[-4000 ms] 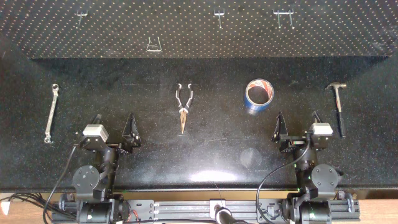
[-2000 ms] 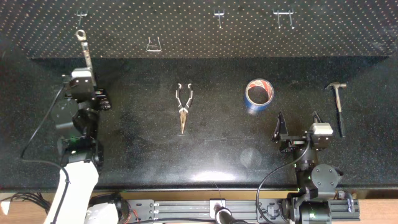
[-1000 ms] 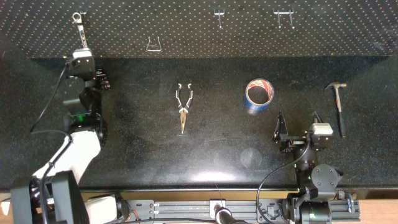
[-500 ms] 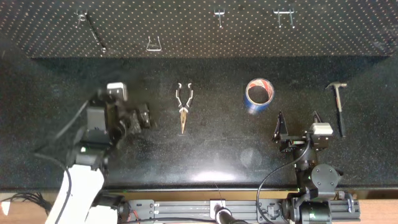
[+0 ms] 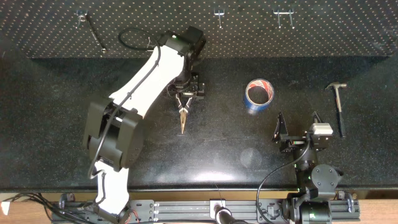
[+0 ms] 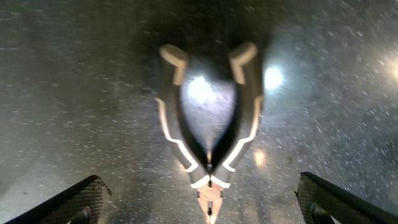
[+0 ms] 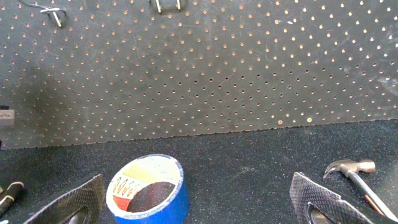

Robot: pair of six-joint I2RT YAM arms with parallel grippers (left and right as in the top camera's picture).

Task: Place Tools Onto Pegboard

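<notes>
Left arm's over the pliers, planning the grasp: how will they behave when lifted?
Probably stiff metal, but the pliers handles sit splayed, so they may pivot shut under the open left gripper. Long nose likely makes them tip.

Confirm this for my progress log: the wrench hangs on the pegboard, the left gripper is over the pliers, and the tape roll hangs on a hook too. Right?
Not quite. The top view shows the tape roll lying on the table, not on a hook. The rest holds: the wrench hangs on the pegboard, and the left gripper is over the pliers.
</notes>
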